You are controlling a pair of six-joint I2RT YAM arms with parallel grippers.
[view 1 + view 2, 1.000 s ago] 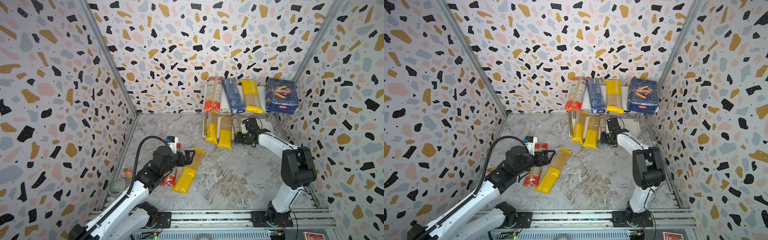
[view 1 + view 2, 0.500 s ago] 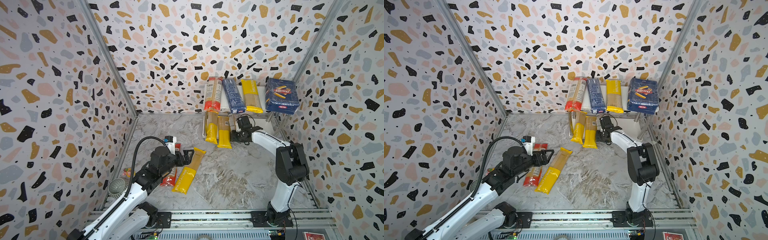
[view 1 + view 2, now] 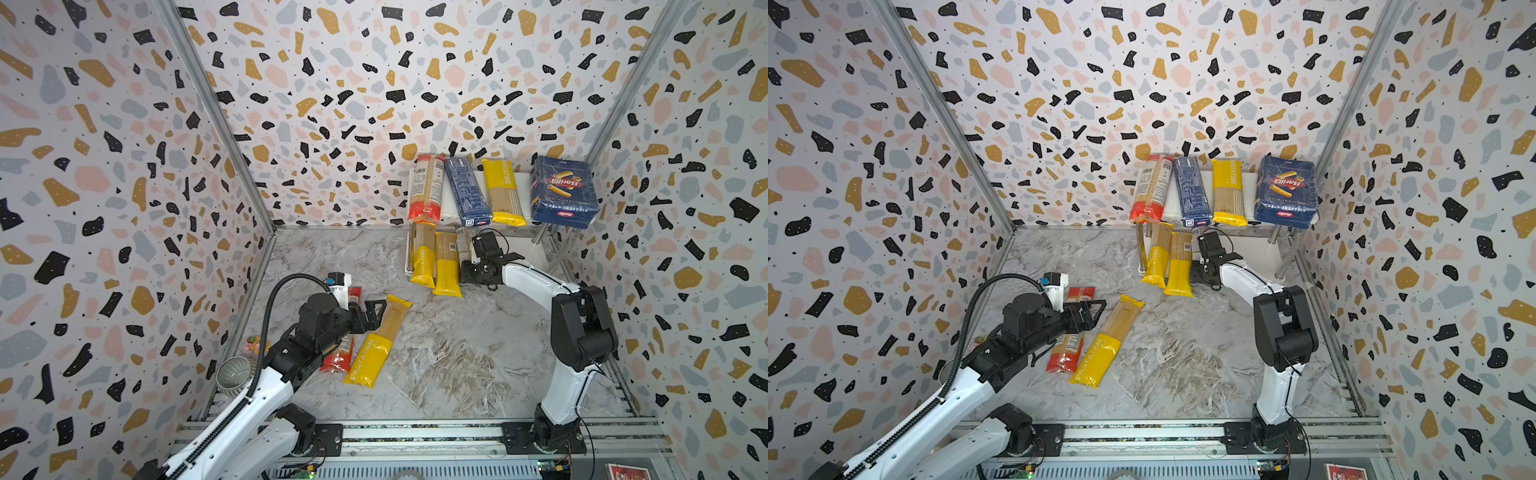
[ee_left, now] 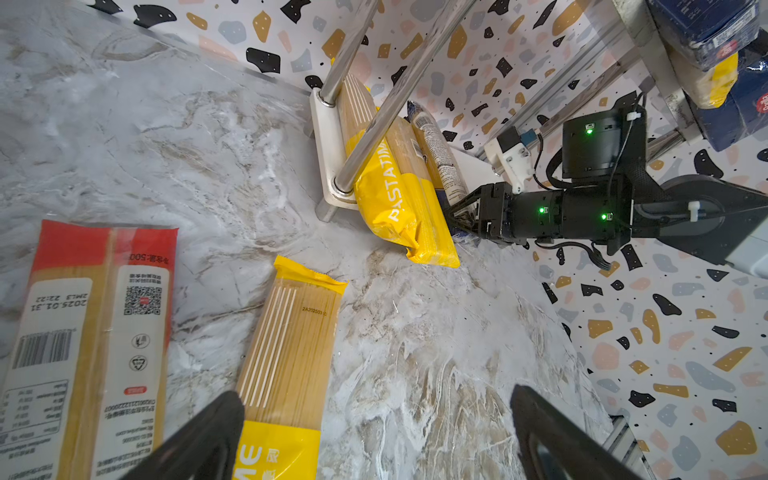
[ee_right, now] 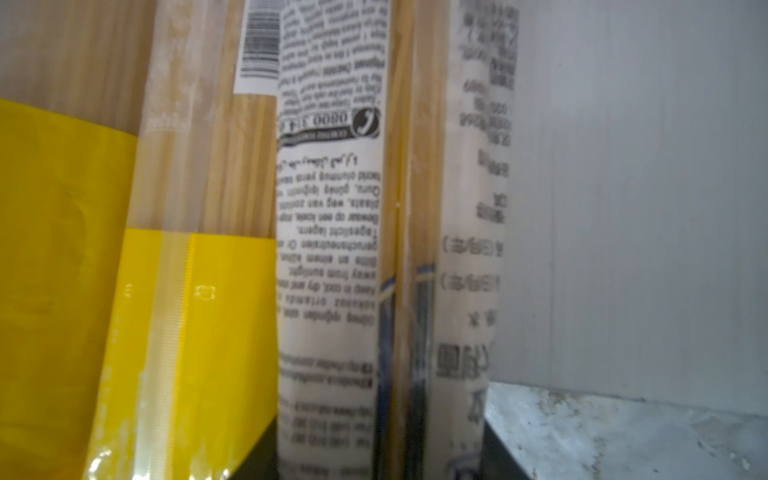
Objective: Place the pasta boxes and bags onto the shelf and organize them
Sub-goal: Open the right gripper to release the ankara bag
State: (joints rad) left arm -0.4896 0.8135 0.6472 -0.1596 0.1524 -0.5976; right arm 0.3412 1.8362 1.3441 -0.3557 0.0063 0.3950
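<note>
Yellow-ended spaghetti bag lies by wide-open left gripper; right gripper state: cannot tell

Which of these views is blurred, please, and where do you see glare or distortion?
Right wrist view: the printed bag, very close, is soft throughout. Left wrist view: yellow bag sharp, bright sheen along the chrome leg. Both top views: sharp, evenly lit, the corner post leaning from wide-angle perspective.

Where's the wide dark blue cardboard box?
In both top views the box sits rightmost on the white shelf's upper board, beside a yellow spaghetti bag.
</note>
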